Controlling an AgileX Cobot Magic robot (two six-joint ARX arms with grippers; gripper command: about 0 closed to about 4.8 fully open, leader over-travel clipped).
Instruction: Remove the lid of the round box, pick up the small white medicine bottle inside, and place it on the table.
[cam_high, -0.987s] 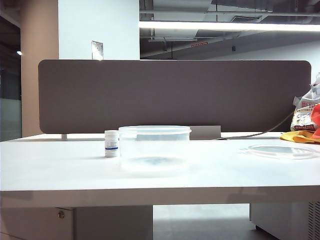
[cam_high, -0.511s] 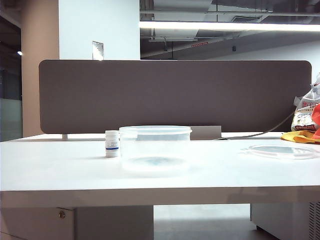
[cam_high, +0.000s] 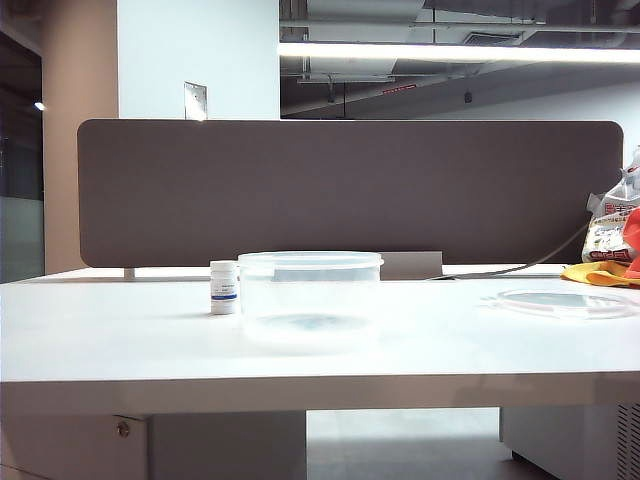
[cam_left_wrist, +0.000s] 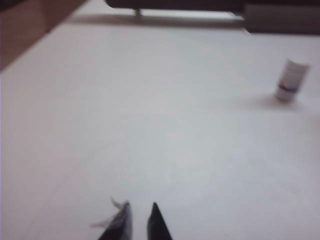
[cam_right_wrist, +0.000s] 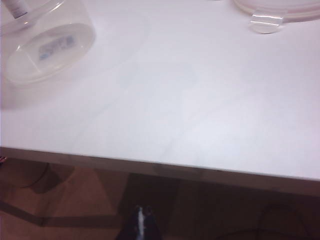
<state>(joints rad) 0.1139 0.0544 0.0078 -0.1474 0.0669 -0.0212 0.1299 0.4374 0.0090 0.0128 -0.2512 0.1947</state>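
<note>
While my arms sit clear, risk: bottle (cam_high: 224, 287) stands upright on the desk (cam_high: 120, 340), lower left of centre, just beside the box (cam_high: 310, 295); a careless sweep could topple it.
Lid (cam_high: 565, 301): lower right, off.
Left tool (cam_left_wrist: 137, 220): slightly parted, empty.
Right tool (cam_right_wrist: 142, 215): closed, empty, just past the desk edge.
Writing: blue band, unreadable.

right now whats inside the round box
Nothing: the round box stands open and empty on the table. The bottle stands outside beside it, the lid lies apart. Left gripper and right gripper are both away from it.
</note>
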